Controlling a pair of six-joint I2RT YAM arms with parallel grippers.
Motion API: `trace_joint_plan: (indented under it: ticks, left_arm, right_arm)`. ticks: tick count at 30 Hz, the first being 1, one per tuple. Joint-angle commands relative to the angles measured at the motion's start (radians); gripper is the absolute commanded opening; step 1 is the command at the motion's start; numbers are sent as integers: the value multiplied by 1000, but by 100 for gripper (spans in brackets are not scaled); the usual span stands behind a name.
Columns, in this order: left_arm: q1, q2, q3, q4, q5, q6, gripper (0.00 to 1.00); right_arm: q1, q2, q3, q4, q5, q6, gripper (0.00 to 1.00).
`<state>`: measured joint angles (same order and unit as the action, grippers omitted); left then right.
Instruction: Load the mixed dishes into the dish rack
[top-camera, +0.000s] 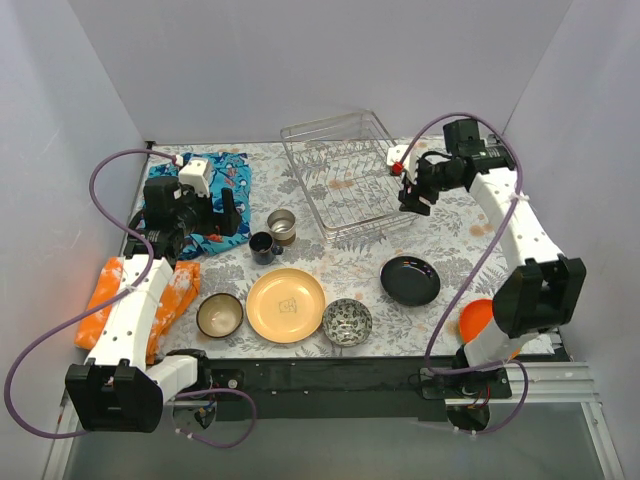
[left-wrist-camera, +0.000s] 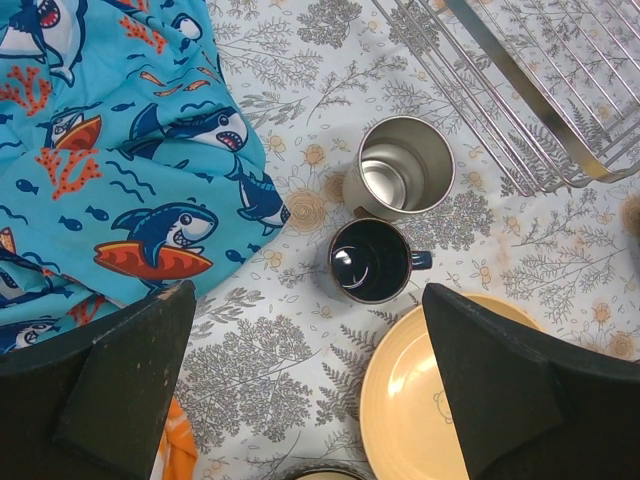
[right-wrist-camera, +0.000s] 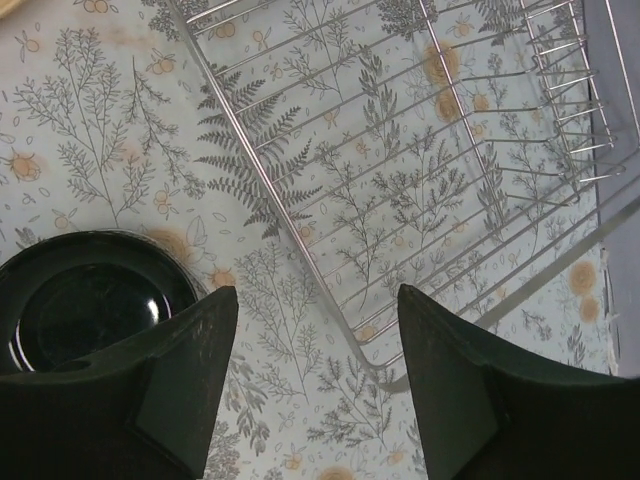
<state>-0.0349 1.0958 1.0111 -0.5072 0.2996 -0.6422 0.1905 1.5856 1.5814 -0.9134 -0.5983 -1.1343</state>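
7 dishes (top-camera: 285, 305) sat on the table (top-camera: 450, 240), outside the empty dish rack (top-camera: 345, 190). Left gripper (left-wrist-camera: 310, 345) hovered released above the dark blue mug (left-wrist-camera: 370, 260) (likely the first pick), and right gripper (right-wrist-camera: 315, 385) was moving and closing by the rack's corner.

Three plates: tan-yellow plate (top-camera: 286, 305), black plate (top-camera: 409, 280), orange plate (top-camera: 477, 318).
Two bowls: dark brown bowl (top-camera: 219, 315), grey patterned bowl (top-camera: 347, 322).
One dark blue mug (top-camera: 263, 247), one silver cup (top-camera: 282, 226).
Two cloths: blue patterned cloth (top-camera: 218, 180), orange cloth (top-camera: 106, 292).
One dish rack (top-camera: 345, 185).
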Motion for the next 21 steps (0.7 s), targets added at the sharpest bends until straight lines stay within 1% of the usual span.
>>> trace_joint_plan:
  ticks: [1, 2, 3, 4, 6, 9, 15, 18, 21]
  left_arm:
    - [6, -13, 50, -1, -2, 21, 98]
    - [10, -14, 58, -7, -2, 24, 98]
    - [12, -13, 61, -10, -4, 32, 98]
    - [12, -13, 64, -16, -7, 36, 98]
    - [13, -10, 72, -19, -19, 49, 98]
    - [18, -7, 76, -19, -25, 58, 98]
    - [33, -14, 69, -24, -28, 64, 98]
    - [75, -17, 67, -25, -25, 59, 98]
    - [95, -16, 76, -31, -14, 53, 98]
  right_arm:
    - [10, 126, 139, -60, -87, -179, 69]
    - [10, 179, 164, -91, -89, -199, 68]
    - [12, 207, 196, -173, -90, -262, 67]
    - [15, 233, 248, -218, -86, -298, 65]
    - [23, 299, 294, -318, -72, -367, 63]
    - [29, 361, 356, -402, -58, -438, 61]
    - [47, 361, 296, -403, 12, -551, 61]
    - [52, 396, 314, -403, 26, -544, 61]
    - [53, 451, 379, -401, 20, -509, 60]
